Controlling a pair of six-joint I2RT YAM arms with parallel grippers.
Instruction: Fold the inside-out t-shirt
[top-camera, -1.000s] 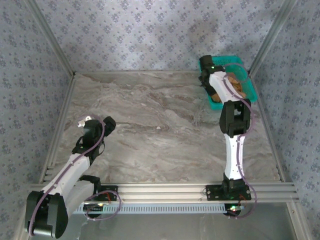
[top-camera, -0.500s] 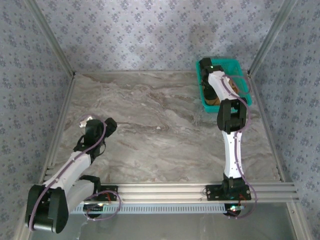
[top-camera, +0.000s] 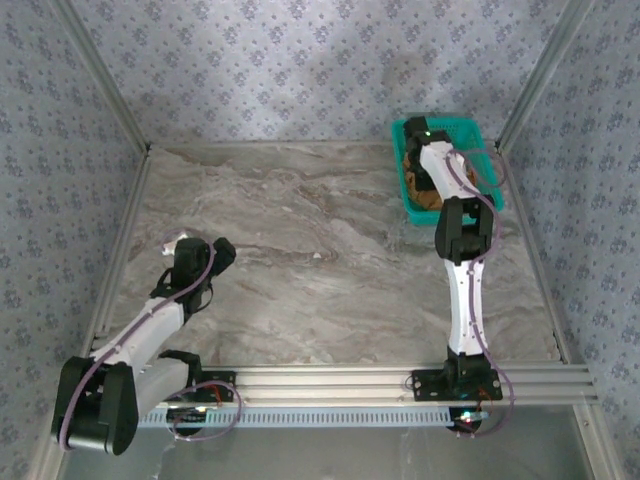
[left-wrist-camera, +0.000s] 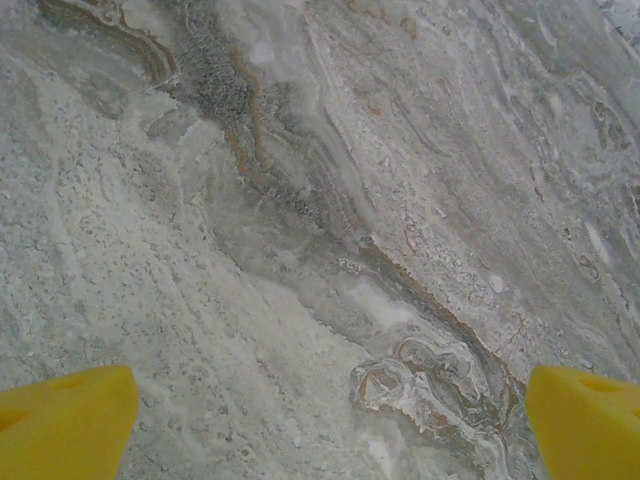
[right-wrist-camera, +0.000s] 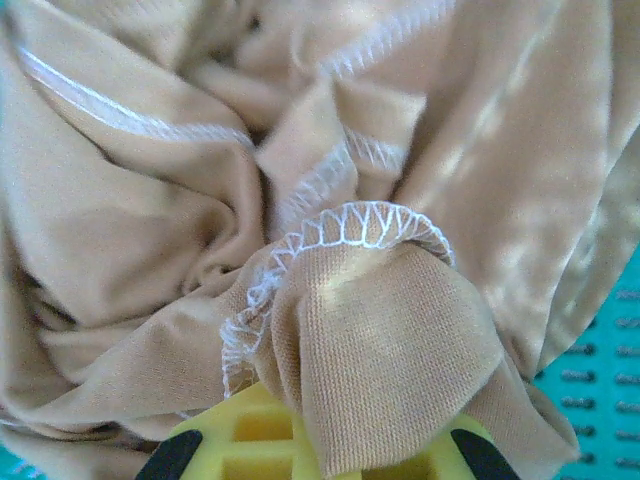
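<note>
Reaching down into the teal basket (top-camera: 452, 123) with the right gripper (right-wrist-camera: 320, 445), clamped tight on a seamed fold of the inside-out t-shirt (right-wrist-camera: 150, 220), bunched all around and ahead of it. Hovering over the bare marble table (left-wrist-camera: 300, 200) with the left gripper (left-wrist-camera: 325, 430), spread wide, arm bent low.

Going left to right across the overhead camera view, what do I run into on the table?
First the left gripper → bare marble table → teal basket, which holds the t-shirt with the right gripper shut on it.
</note>
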